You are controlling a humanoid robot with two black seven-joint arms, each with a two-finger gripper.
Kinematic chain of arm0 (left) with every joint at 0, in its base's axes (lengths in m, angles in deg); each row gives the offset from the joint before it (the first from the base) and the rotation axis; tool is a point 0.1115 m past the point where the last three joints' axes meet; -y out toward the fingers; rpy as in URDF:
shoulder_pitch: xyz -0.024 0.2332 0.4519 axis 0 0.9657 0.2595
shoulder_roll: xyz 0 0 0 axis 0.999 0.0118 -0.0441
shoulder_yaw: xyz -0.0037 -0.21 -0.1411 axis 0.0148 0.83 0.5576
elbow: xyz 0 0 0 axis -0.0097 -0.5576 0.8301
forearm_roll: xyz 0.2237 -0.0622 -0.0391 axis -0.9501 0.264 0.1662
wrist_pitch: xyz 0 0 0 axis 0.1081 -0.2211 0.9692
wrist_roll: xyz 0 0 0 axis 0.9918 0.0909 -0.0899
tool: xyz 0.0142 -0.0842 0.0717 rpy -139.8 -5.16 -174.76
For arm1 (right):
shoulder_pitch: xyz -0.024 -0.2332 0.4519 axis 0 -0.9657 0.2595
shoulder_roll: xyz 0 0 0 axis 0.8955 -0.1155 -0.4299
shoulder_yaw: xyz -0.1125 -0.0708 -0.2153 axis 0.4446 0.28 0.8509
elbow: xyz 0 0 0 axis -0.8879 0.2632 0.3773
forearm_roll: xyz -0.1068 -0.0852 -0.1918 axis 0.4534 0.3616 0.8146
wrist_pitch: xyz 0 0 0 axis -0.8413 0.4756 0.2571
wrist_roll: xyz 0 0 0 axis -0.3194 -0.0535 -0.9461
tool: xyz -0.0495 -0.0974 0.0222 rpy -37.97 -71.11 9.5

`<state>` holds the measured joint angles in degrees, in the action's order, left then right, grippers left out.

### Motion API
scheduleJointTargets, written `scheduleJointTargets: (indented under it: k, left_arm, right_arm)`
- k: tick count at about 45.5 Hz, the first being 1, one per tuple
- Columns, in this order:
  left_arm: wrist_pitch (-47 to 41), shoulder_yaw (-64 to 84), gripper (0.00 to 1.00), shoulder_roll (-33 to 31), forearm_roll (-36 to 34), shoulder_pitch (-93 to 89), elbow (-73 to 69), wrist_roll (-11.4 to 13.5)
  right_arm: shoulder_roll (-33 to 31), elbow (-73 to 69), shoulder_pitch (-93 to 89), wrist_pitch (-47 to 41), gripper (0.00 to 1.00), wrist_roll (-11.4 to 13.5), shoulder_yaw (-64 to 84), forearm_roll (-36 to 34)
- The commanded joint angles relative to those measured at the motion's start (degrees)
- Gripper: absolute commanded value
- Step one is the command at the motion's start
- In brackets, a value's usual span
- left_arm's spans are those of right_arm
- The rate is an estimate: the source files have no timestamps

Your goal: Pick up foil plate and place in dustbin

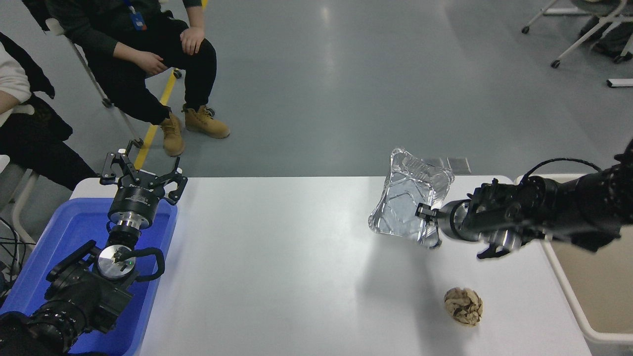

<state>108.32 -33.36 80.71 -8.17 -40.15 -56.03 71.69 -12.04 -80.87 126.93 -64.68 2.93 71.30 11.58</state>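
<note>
The silver foil plate [409, 198] hangs tilted in the air above the right half of the white table [277, 267], its hollow side facing the camera. My right gripper [426, 213] is shut on the plate's right rim, its arm reaching in from the right edge. The beige dustbin [588, 277] stands just off the table's right end, below and behind that arm. My left gripper [142, 174] is parked open over the far end of a blue tub at the lower left.
A crumpled tan paper ball [463, 305] lies on the table near the front right. The blue tub [74, 247] sits at the table's left end. Two people sit beyond the far left corner. Chair legs stand at the top right.
</note>
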Motion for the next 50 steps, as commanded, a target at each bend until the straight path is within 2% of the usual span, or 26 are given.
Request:
scheduleJointTargets:
  k: [1, 13, 30, 50]
  left_arm:
    - [0.0, 0.0, 0.99, 0.0, 0.0, 0.0, 0.0, 0.0]
    - [0.0, 0.0, 0.99, 0.0, 0.0, 0.0, 0.1, 0.0]
    - [0.0, 0.0, 0.99, 0.0, 0.0, 0.0, 0.0, 0.0]
    - [0.0, 0.0, 0.99, 0.0, 0.0, 0.0, 0.0, 0.0]
  right_arm:
    - [-1.7, -2.7, 13.6, -10.8, 0.00, 0.1, 6.3, 1.1]
    - [-2.0, -3.0, 22.0, -18.9, 0.00, 0.1, 7.4, 6.0]
    - [-3.8, -3.1, 35.4, -31.0, 0.00, 0.1, 8.2, 6.6]
    - [-3.9, -0.2, 33.4, -31.3, 0.00, 0.1, 11.3, 7.8]
